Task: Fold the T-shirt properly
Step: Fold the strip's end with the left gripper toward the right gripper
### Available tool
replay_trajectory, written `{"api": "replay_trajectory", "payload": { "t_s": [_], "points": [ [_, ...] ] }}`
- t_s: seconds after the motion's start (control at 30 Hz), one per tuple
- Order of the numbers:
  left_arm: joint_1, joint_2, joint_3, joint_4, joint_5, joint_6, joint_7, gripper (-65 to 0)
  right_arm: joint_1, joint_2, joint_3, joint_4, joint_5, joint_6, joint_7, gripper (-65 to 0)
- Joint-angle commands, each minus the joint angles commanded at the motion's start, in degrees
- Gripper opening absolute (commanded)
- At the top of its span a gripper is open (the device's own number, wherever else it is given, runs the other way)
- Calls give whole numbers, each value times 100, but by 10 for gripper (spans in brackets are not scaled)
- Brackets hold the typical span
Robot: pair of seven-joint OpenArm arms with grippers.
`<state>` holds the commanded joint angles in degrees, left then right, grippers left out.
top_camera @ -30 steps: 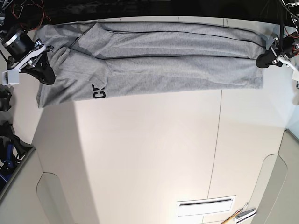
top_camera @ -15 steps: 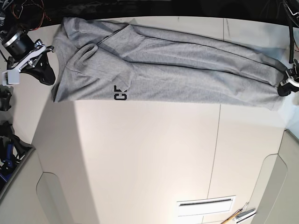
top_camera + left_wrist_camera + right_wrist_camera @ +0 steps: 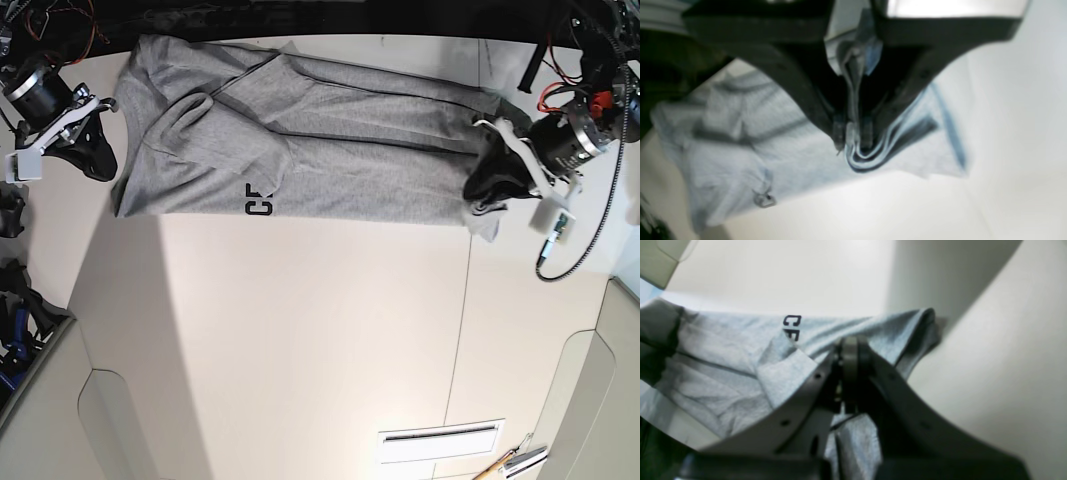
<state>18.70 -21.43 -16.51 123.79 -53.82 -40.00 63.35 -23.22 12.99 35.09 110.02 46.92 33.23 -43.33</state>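
Base view: grey, creased, partly lettered T-shirt [image 3: 350, 170]

black "cf" [image 3: 259, 199] on grey t-shirt [image 3: 350, 180]

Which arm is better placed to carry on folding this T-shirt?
Probably the left: its gripper grips the T-shirt near one end, while the right gripper looks closed on nothing.

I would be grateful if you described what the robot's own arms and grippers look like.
Both the left gripper and the right gripper have black, tapering, wedge-shaped fingers with pale grey-white parts behind them. The left arm also shows a thin red cable and a dark, ribbed-looking cable curving in a loop. No lettering is legible on either.
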Motion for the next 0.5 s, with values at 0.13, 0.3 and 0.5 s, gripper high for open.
{"api": "replay_trajectory", "payload": {
  "t_s": [0.13,0.3,0.5],
  "points": [
    [2,258,994,-20,719,0,-315,-650,2,0,4,0,-17,0,2,-650],
    [2,363,1744,-330,1508,0,-870,-650,0,0,13,0,4,-4,-24,-650],
    [2,365,2365,-977,1635,0,-1910,-320,0,0,262,0,0,-90,-22,-389]
  ]
}}
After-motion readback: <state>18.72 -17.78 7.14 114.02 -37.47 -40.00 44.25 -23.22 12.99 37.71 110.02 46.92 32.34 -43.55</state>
